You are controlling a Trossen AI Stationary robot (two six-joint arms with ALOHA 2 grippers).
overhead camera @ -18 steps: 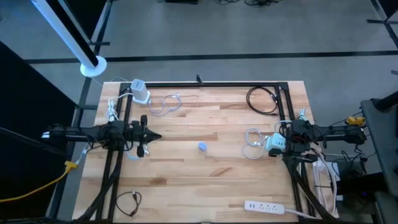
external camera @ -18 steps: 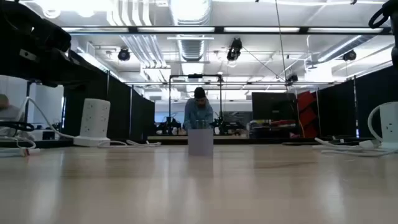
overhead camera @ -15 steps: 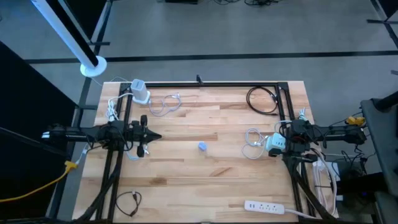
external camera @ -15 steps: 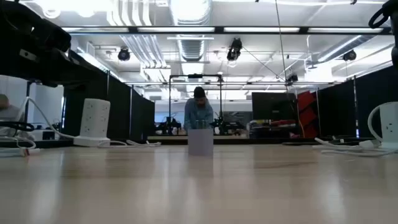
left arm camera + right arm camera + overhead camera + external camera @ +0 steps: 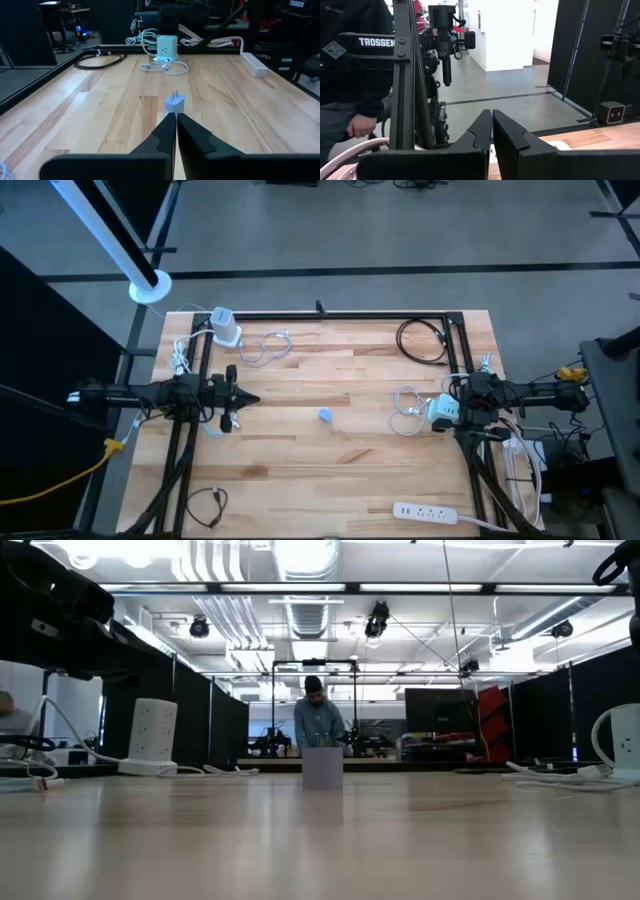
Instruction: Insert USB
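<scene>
A small white-and-blue plug adapter (image 5: 325,415) stands on the table's middle with its two prongs up (image 5: 174,102), and it also shows in the low view (image 5: 322,767). My left gripper (image 5: 245,398) is shut and hovers to its left, pointing at it (image 5: 176,117), clear of it. My right gripper (image 5: 440,410) is shut (image 5: 492,117) at the table's right side. Just beside it sit a white cube-shaped hub (image 5: 443,411) and a loose white cable (image 5: 406,406) that lies coiled on the wood.
A second white charger block (image 5: 225,328) with a white cable (image 5: 265,346) lies at the far left. A black cable loop (image 5: 420,340) lies far right, a power strip (image 5: 430,511) near right, a small black cable (image 5: 205,505) near left. A person (image 5: 318,720) stands beyond the table.
</scene>
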